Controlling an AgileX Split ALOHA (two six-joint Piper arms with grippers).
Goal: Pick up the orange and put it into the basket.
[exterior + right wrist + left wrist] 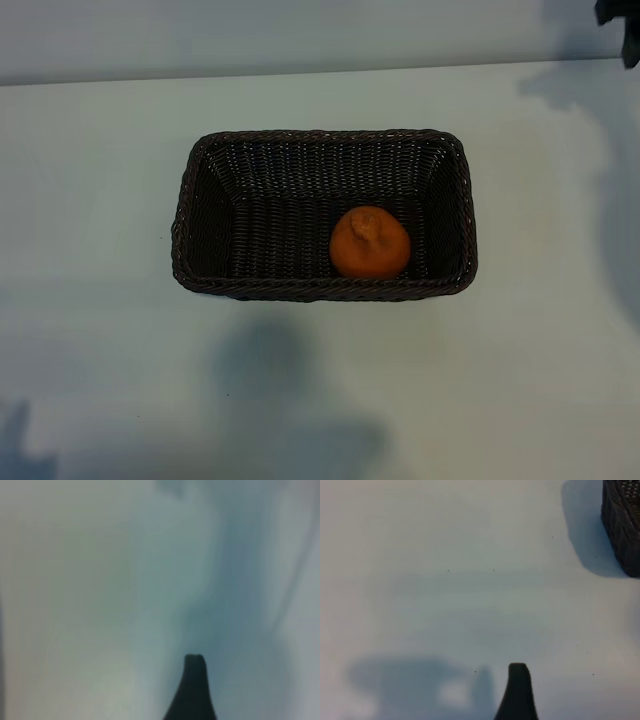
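The orange (pixel 370 243) lies inside the dark woven basket (pixel 200 200), on its floor toward the front right corner, puckered stem end up. Nothing touches it. My left gripper is outside the exterior view. In the left wrist view only one dark fingertip (pixel 518 680) shows, over bare table, with a corner of the basket (pixel 622 525) well away from it. My right arm (pixel 625 25) shows as a dark piece at the far right corner of the table. In the right wrist view a single fingertip (pixel 194 672) hangs over bare table. Both grippers are open and hold nothing.
The basket stands mid-table on a pale tabletop (pixel 100 350) with open surface on all sides. Soft arm shadows (pixel 270 390) fall in front of the basket and along the right side. The table's far edge (pixel 300 72) meets a light wall.
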